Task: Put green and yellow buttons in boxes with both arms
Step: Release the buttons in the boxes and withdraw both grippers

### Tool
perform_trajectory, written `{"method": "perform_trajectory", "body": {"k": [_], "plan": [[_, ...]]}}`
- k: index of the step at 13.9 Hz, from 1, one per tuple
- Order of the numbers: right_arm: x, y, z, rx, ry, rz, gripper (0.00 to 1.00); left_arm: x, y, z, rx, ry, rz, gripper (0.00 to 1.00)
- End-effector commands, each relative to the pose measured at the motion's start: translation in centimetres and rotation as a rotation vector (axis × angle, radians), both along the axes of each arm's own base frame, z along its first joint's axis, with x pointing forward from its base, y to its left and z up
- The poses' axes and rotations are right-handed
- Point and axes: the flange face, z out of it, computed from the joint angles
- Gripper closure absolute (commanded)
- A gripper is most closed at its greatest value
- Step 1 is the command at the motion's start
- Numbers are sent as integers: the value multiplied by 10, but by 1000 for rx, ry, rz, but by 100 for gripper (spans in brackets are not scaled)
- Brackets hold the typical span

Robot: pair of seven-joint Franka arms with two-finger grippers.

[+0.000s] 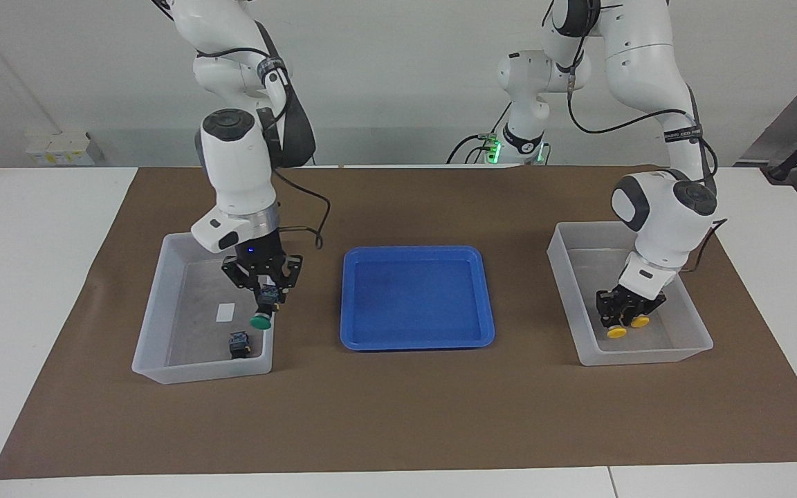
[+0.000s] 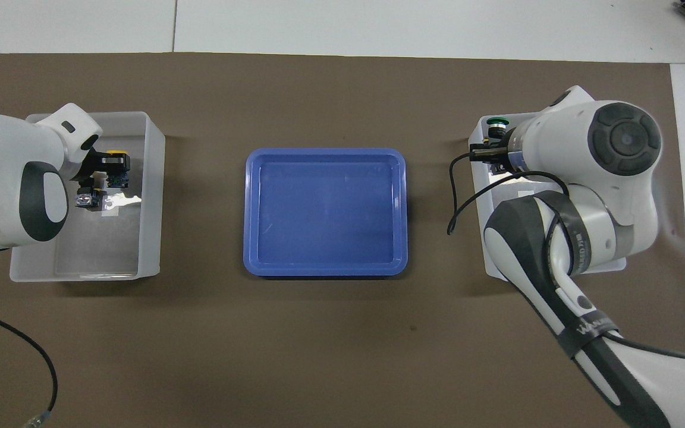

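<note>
Two translucent bins (image 1: 163, 304): right tool (image 1: 265, 299) grips round-capped green button (image 1: 261, 321); left tool's (image 1: 621, 315) grip unclear.

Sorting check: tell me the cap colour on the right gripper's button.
Green cap, clearest in the facing view.

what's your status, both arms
right end effector shut on green button over its box, other green button already inside. left end effector low in second box beside yellow buttons. nothing in the way.

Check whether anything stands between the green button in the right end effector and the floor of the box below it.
Nothing visible does. The right end effector holds the green button over the box; the other button in it lies close by, seemingly aside.
</note>
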Motion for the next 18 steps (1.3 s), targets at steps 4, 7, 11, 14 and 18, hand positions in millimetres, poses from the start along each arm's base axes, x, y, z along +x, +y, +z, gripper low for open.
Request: {"method": "perform_trajectory", "body": {"k": [4, 7, 11, 14, 18], "plan": [[-3, -94, -37, 9, 67, 198, 100, 23, -8, 55, -21, 53, -25, 19], [6, -116, -67, 10, 60, 212, 100, 32, -14, 117, -27, 106, -45, 20], [19, -127, -83, 11, 30, 202, 100, 23, -16, 172, -30, 206, -63, 21], [27, -140, -95, 10, 26, 201, 100, 9, -18, 208, -26, 275, -75, 21], [36, -141, -117, 2, 23, 228, 100, -41, -39, 292, 41, 226, -123, 20]]}}
